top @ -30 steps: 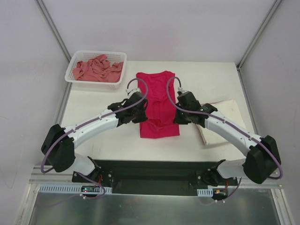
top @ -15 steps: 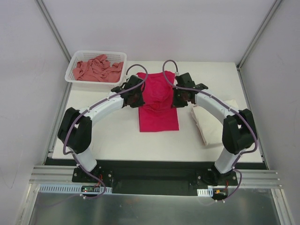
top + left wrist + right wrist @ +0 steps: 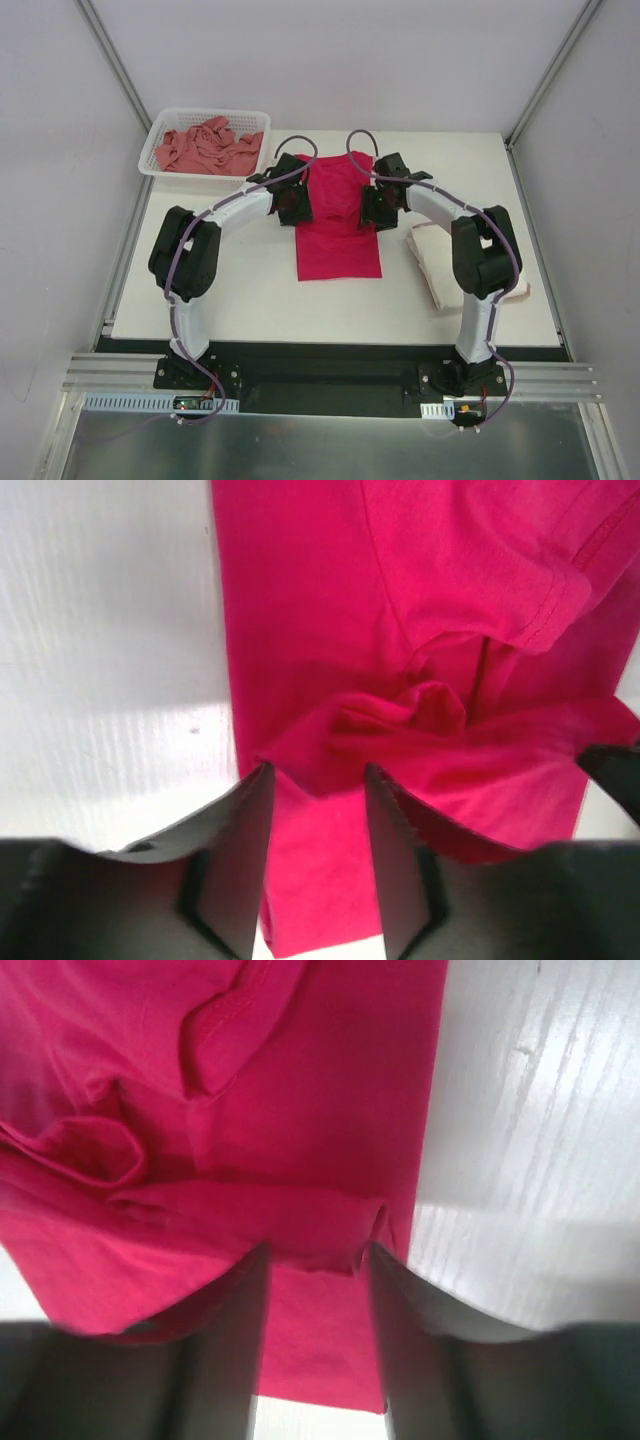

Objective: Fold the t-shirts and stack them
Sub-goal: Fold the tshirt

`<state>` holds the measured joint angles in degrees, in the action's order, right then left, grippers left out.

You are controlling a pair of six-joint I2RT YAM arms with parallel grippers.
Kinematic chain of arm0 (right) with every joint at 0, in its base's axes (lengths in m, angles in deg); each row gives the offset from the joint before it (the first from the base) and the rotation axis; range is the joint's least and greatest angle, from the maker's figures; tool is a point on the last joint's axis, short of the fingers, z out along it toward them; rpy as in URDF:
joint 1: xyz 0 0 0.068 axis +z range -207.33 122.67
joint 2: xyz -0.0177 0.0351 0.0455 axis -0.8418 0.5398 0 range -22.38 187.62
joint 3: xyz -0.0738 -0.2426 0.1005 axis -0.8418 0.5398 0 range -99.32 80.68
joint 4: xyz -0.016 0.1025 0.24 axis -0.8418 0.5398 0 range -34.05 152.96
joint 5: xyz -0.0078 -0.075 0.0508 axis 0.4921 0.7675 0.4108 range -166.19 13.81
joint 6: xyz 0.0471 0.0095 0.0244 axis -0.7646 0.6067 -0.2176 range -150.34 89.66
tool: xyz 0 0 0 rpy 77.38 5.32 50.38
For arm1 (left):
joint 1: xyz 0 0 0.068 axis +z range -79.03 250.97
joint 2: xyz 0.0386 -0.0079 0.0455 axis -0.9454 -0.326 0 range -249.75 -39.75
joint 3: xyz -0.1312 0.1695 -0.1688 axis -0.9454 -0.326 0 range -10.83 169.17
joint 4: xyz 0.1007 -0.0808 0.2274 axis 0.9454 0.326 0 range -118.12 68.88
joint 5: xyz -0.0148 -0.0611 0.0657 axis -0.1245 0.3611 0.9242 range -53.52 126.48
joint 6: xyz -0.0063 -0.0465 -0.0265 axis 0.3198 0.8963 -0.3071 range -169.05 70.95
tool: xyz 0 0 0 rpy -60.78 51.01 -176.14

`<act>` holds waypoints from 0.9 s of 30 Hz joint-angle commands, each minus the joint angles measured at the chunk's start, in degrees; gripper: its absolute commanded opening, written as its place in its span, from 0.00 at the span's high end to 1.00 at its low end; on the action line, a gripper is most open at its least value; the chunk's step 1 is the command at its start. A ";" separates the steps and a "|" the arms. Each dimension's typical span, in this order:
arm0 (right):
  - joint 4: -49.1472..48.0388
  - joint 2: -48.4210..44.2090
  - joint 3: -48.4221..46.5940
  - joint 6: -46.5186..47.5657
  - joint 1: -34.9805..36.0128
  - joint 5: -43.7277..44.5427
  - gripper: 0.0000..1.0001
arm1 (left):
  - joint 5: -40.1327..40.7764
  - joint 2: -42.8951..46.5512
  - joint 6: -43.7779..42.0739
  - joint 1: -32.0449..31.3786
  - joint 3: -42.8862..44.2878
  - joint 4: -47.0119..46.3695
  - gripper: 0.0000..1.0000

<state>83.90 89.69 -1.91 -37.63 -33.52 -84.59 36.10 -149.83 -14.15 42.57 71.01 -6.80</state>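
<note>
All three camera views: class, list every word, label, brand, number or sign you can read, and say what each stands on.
None can be read in any view.
The magenta t-shirt, cream t-shirt, salmon t-shirt, white basket and table show no print, label or number.
Small boards on the base rail: any markings are too small to read.

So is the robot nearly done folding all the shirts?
Not yet. Done: the cream shirt lies folded on the right. In hand: the left gripper and right gripper, both open, flank the magenta shirt, bunched mid-fold. Left: the salmon shirt, crumpled in the basket, and stacking.
</note>
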 commanded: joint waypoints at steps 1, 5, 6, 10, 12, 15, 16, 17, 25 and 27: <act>1.32 0.96 -4.95 0.26 -1.40 -4.51 0.17 | -2.78 3.02 -1.58 0.63 0.43 0.56 0.40; 0.27 -5.87 -0.93 0.44 -1.49 -6.88 0.03 | -2.43 11.61 -0.88 0.37 -4.05 0.56 0.02; -1.12 -7.64 0.48 0.17 -1.40 -7.06 0.03 | -2.52 13.12 -0.27 0.19 -5.28 0.56 0.01; -4.56 -16.61 9.09 -0.79 -0.18 -8.99 0.03 | -2.34 20.42 1.40 -1.56 -13.00 0.21 0.01; -5.87 -21.35 14.72 -1.67 0.53 -8.56 0.03 | -2.69 23.76 2.46 -3.49 -15.74 -0.05 0.01; -7.02 -28.82 22.87 -2.81 2.11 -3.74 0.03 | -2.52 27.46 4.82 -6.21 -21.36 -0.32 0.01; -7.72 -31.19 25.69 -4.38 3.42 -1.46 0.03 | -2.34 28.42 5.79 -6.83 -24.51 -0.40 0.01; -9.12 -37.74 28.59 -6.31 4.74 7.96 0.03 | -2.69 30.69 7.71 -7.28 -26.10 -0.49 0.01; -12.32 -62.50 44.54 -7.91 17.23 36.45 0.03 | 2.05 46.35 14.06 -12.82 -40.17 -0.49 0.01; -8.72 -61.01 43.65 -7.65 17.32 33.20 0.03 | 2.75 47.33 15.37 -12.82 -41.32 -0.58 0.01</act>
<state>72.82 27.18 43.29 -43.03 -15.93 -57.34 35.47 -105.96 -3.27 29.65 31.98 -6.45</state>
